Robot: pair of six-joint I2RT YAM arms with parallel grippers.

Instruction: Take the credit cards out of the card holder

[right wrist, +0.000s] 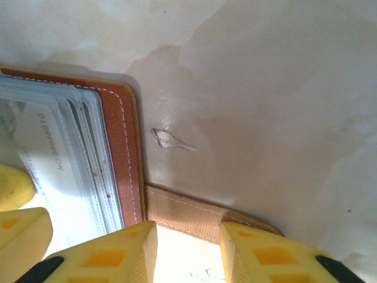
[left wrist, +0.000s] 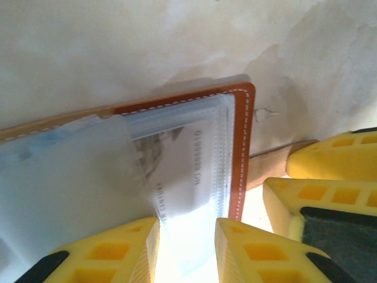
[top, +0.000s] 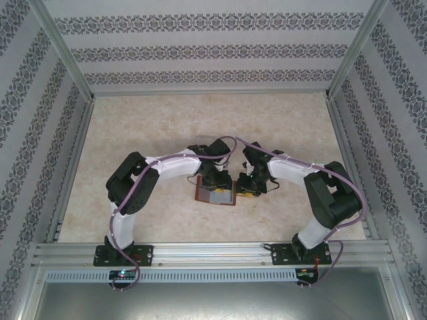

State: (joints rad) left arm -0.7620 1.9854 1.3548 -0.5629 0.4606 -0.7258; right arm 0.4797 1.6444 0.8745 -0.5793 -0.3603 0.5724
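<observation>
One credit card [left wrist: 182, 159], w/ a printed number, sits plainly inside the clear sleeves [left wrist: 222, 141] of the card holder [left wrist: 241, 147]. None looks fully out, so the task reads as early stage.

Top view: card holder lies open and flat on the desk [top: 153, 127], near ctr, a bit toward 6 o'clock. Both arms meet over it, w/ the left tool [top: 217, 180] over its 3 o'clock half and the right tool [top: 248, 189] just beside its 3 o'clock side.

Left wrist view: left tool's yellow fingers [left wrist: 126, 253] are spread, gap plain btwn them. A pale strip runs thru that gap, prob. the near end of a card or sleeve. Can't tell which, nor whether either finger touches it. No pinch visible. The numbered card lies at 12 o'clock from the tips, within the brown stitched border. At 9 o'clock a frosted sheet [left wrist: 65, 183] overlaps the stack. Card or flap, unclear.

Right wrist view: right tool is also spread, its tips over the tan snap tab [right wrist: 182, 211] that sticks out from the holder's 3 o'clock edge. It looks to be pinning the tab to steady the holder, though contact can't be confirmed. It pinches nothing.

Left to do (judgement): get a firm grip on a card end, slide it clear of its sleeve, set it on the desk, then repeat for the rest. No. of cards inside can't be read.
</observation>
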